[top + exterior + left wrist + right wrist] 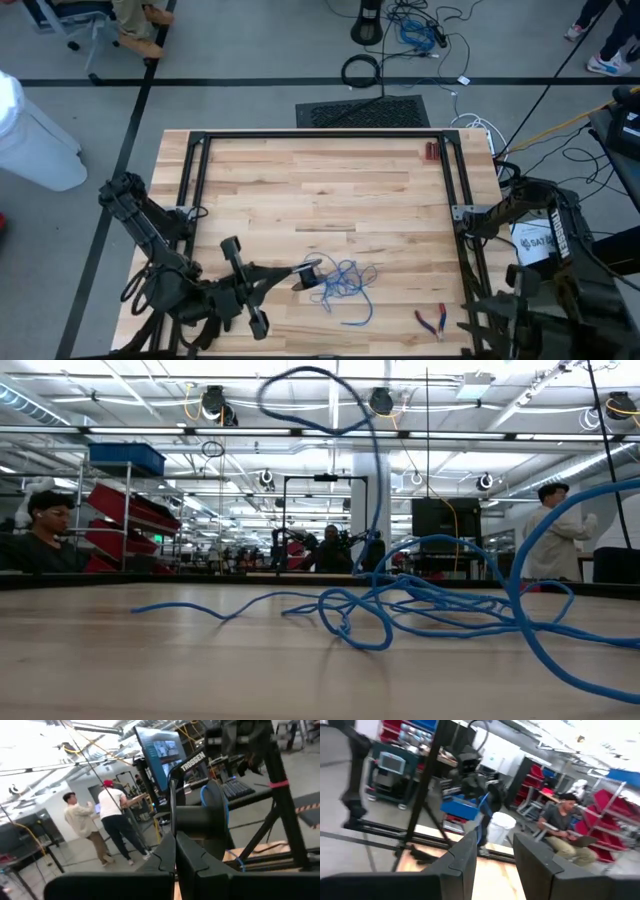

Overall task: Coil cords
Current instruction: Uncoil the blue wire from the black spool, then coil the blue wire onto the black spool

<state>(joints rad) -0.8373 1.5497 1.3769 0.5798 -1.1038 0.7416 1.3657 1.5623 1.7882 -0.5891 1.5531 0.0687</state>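
Left gripper (300,275) at table's 6 o'clock, jaws clamped on dark spool (212,820) wound with blue cord (345,285); spool seen in high and left wrist views. Cord tangle lies loose beside gripper. Red-handled pliers (432,320) at 5 o'clock. Right gripper (494,851) off table's right edge, jaws apart, nothing between.

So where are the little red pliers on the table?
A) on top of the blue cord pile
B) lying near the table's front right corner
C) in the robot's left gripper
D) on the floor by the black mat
B: in the high view the red pliers lie flat on the wood near the front right corner, apart from the blue cord, with no gripper touching them.
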